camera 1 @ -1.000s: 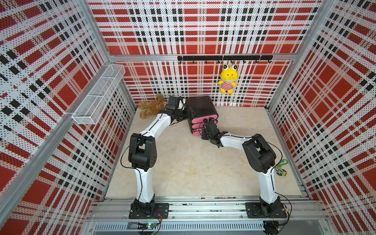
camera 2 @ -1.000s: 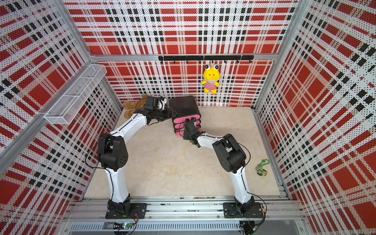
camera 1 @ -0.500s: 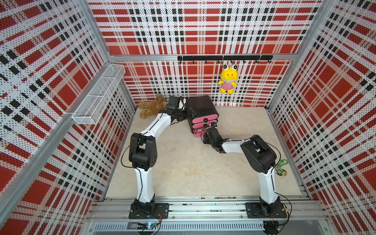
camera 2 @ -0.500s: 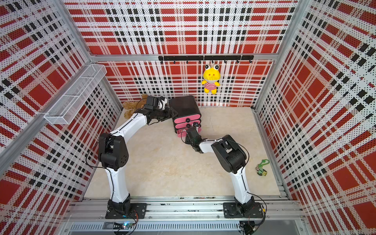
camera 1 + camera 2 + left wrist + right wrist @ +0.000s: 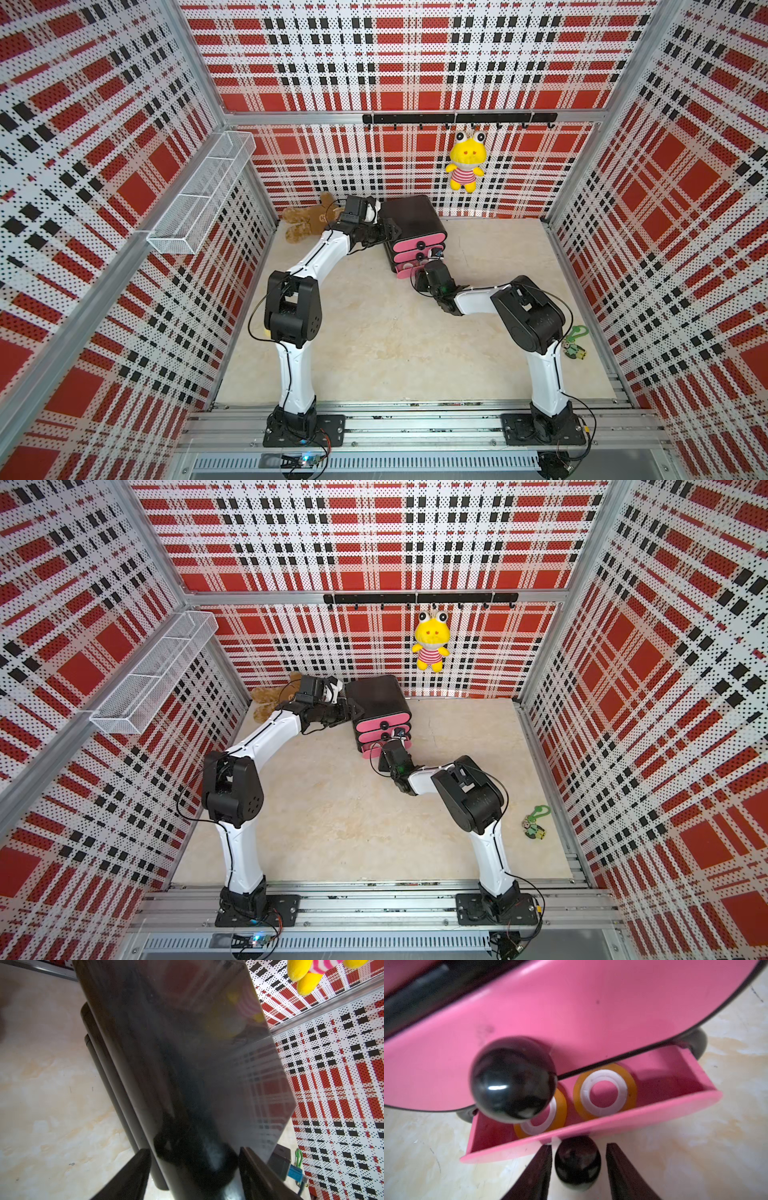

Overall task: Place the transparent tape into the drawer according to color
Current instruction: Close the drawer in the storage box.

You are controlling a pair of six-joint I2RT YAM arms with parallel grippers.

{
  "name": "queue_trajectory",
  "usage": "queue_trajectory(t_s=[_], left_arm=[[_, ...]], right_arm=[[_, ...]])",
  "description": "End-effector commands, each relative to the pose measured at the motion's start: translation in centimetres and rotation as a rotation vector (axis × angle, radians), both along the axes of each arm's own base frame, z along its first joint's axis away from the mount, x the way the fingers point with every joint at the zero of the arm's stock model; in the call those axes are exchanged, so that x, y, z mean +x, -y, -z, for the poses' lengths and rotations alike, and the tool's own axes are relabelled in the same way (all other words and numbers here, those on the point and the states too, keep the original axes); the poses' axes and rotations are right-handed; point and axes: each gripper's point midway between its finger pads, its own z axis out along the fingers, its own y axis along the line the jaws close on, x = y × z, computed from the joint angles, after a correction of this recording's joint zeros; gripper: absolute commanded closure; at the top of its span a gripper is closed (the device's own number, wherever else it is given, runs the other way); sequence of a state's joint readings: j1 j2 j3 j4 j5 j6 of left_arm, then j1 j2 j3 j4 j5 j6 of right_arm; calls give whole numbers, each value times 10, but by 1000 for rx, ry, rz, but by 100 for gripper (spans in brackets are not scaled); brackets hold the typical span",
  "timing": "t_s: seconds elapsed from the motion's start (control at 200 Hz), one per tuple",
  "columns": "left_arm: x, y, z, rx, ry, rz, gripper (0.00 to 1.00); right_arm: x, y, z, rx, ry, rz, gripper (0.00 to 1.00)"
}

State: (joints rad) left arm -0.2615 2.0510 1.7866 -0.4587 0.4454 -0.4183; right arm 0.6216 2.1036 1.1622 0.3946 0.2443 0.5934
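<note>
Right hand (image 5: 578,1147): standing spread around the bottom drawer's knob (image 5: 577,1165), with a gap showing on both sides, pinching nothing.
Change: its fingers are parting from the tighter set of a second ago, and the arm is sitting slightly further back from the chest (image 5: 415,216) than it was then.
Bottom drawer (image 5: 654,1110): standing partly pulled out, below the middle drawer's knob (image 5: 512,1078).
Orange tape: two rings are lying flat side by side inside that drawer, one in full view (image 5: 630,1088) and its neighbour (image 5: 560,1109) half hidden behind the middle knob.
Other tape: purple and red-pink rings are showing nowhere. None is lying on the surface (image 5: 374,332), so they are probably sitting in the shut upper drawers.
Left hand (image 5: 193,1150): clasping the chest's rounded edge with one finger on each side, steadying it just as a second ago.
Meaning: the letting go is looking deliberate. The orange pair is already sorted, and pushing this drawer shut is looking like the last step.
Risk: an off-centre push may be skewing the drawer or nudging the chest, so the left hand's hold is mattering.
</note>
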Motion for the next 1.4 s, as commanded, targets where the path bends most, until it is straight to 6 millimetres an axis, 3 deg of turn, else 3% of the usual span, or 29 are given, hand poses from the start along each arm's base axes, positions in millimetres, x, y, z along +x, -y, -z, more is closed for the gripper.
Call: queue_trajectory(t_s=[0.0,0.261,0.496,0.762,1.208,1.398], left_arm=[[-1,0,13,23,-35,11,27],[-2,1,15,21,-38,16,27],[-3,1,14,20,-38,20,27],[-2,1,13,18,-35,20,27],[-2,2,12,17,-33,22,27],[-1,2,12,16,-32,22,27]], right_arm=[[13,-5,-28,14,78,-2,51],[21,-14,-31,40,100,-17,52],[29,-20,-25,3,48,-19,43],[26,-20,-19,10,39,-23,40],[-2,-1,-53,34,81,-30,15],[-14,17,-68,38,46,-13,10]])
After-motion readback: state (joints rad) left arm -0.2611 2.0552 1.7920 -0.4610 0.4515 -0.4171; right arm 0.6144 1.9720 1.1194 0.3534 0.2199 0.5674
